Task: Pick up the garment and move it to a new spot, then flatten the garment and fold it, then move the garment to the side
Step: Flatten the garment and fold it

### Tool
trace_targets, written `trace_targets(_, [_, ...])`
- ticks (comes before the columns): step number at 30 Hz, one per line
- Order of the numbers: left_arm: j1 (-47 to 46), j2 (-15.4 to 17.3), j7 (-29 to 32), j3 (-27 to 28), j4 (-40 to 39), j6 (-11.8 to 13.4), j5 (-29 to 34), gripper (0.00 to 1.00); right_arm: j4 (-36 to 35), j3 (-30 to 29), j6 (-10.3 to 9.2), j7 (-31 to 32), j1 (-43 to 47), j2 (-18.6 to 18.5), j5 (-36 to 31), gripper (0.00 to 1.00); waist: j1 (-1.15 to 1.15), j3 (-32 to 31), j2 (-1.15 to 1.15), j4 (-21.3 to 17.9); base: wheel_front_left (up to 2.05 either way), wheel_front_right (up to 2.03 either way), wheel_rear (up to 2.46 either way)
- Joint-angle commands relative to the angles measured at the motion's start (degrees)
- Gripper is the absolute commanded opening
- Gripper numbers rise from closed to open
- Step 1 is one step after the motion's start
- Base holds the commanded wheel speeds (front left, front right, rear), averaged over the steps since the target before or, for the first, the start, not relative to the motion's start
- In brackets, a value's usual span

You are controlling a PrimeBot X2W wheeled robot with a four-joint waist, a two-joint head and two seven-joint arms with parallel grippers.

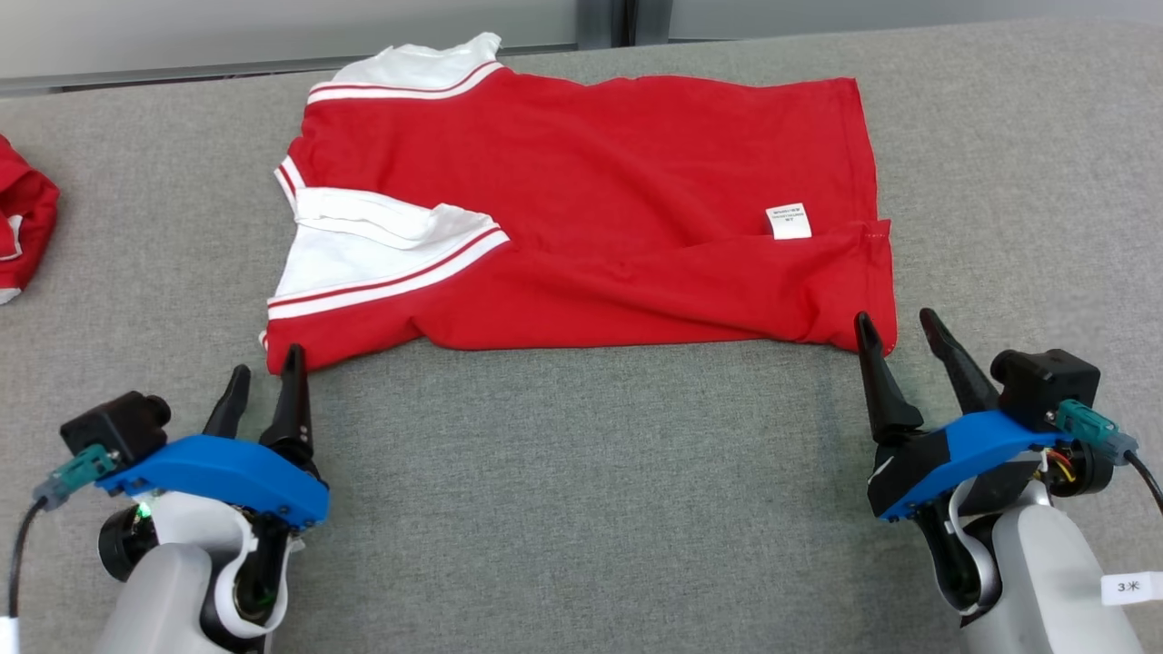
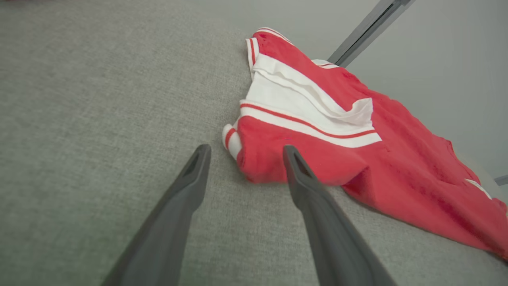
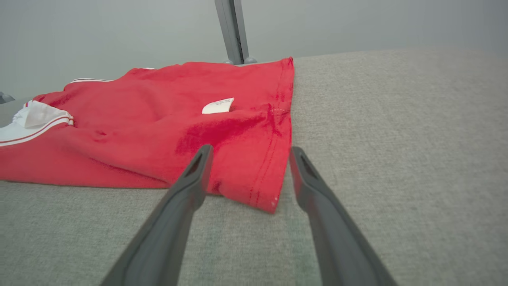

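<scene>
A red garment (image 1: 618, 209) with white, red-striped sleeves lies spread across the grey table (image 1: 581, 490), folded lengthwise, with a small white label (image 1: 787, 221) showing near its right hem. My left gripper (image 1: 266, 361) stands open just short of the garment's near left corner (image 2: 254, 159), nothing between its fingers. My right gripper (image 1: 898, 323) is open too, its fingertips on either side of the near right corner (image 3: 258, 186) without pinching it.
Another red and white piece of cloth (image 1: 23, 218) lies at the table's far left edge. A pale wall and a dark vertical post (image 3: 234, 29) stand behind the table. Bare grey surface stretches between both arms.
</scene>
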Motion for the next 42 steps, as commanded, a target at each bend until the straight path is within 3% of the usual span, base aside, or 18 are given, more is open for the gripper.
trace_targets(1, [0.1, 0.2, 0.8, 0.9, -0.6, 0.6, -1.0, 1.0, -0.8, 0.1, 0.01, 0.4, 0.8, -0.1, 0.6, 1.0, 0.0, 0.2, 0.0, -0.1, 0.0, 0.0, 0.0])
trace_targets(6, [-1.2, -0.7, 3.7, 2.8, -1.0, 2.4, -4.4, 1.0, -1.3, 0.3, 0.01, 3.0, 0.5, -0.1, 2.1, 1.0, 0.0, 1.3, 0.0, -0.7, 0.0, 0.0, 0.0])
trace_targets(9, [-1.6, -0.9, 5.2, 2.7, -0.3, 2.1, -5.5, 0.99, 0.5, 0.4, 0.01, 4.3, -1.1, -0.1, 2.9, 1.0, 0.0, 1.9, 0.0, -1.1, 0.0, 0.0, 0.0])
trace_targets(10, [-1.8, -1.1, 5.4, 2.6, -0.2, 1.8, -5.8, 0.7, 1.2, 0.6, 0.01, 4.6, -1.6, -0.1, 3.7, 1.0, 0.0, 2.1, 0.0, -1.1, 0.0, 0.0, 0.0])
trace_targets(12, [-2.2, -1.3, 5.4, 2.4, -0.4, 1.2, -6.1, 0.01, 2.9, 1.1, 0.01, 5.3, -2.5, -0.1, 4.8, 1.0, 0.0, 2.3, 0.0, -1.2, 0.0, 0.0, 0.0])
trace_targets(18, [-2.9, -1.4, 3.1, 1.8, -1.3, 0.1, -4.7, 0.0, 8.9, 1.9, 0.01, 6.3, -6.0, -0.1, 7.0, 1.0, 0.0, 2.3, 0.0, -0.7, 0.0, 0.0, 0.0])
trace_targets(19, [-3.0, -1.4, 2.7, 1.8, -1.6, -0.1, -4.5, 0.0, 9.9, 1.7, 0.01, 6.2, -6.7, -0.1, 7.5, 0.76, 0.0, 2.2, 0.0, -0.5, 0.0, 0.0, 0.0])
trace_targets(23, [-3.3, -1.3, 1.4, 1.6, -2.8, -0.7, -4.0, 0.0, 13.8, 1.3, 0.01, 5.8, -9.2, -0.1, 7.6, 0.0, 0.0, 1.8, 0.0, 0.2, 0.0, 0.0, 0.0])
trace_targets(31, [0.7, -1.0, 0.0, 1.2, -9.7, -1.4, -4.1, 0.0, 11.9, -3.1, 0.01, 6.3, -10.3, -0.1, 6.9, 0.0, 0.0, 0.2, 0.0, 0.8, 0.0, 0.0, 0.0])
trace_targets(37, [7.7, -0.4, 1.0, 0.3, -18.3, -0.4, -4.2, 0.0, 1.4, -6.3, 0.01, 11.4, -3.7, -0.4, 7.3, 0.0, 0.0, -1.3, 0.0, 1.1, 0.0, 0.0, 0.0])
trace_targets(42, [18.5, 1.0, 2.9, -0.7, -27.3, 1.5, -4.6, 0.0, -12.3, -8.5, 0.01, 17.6, 8.5, -0.9, 8.1, 0.0, 0.0, -3.4, 0.0, 1.5, 0.0, 0.0, 0.0])
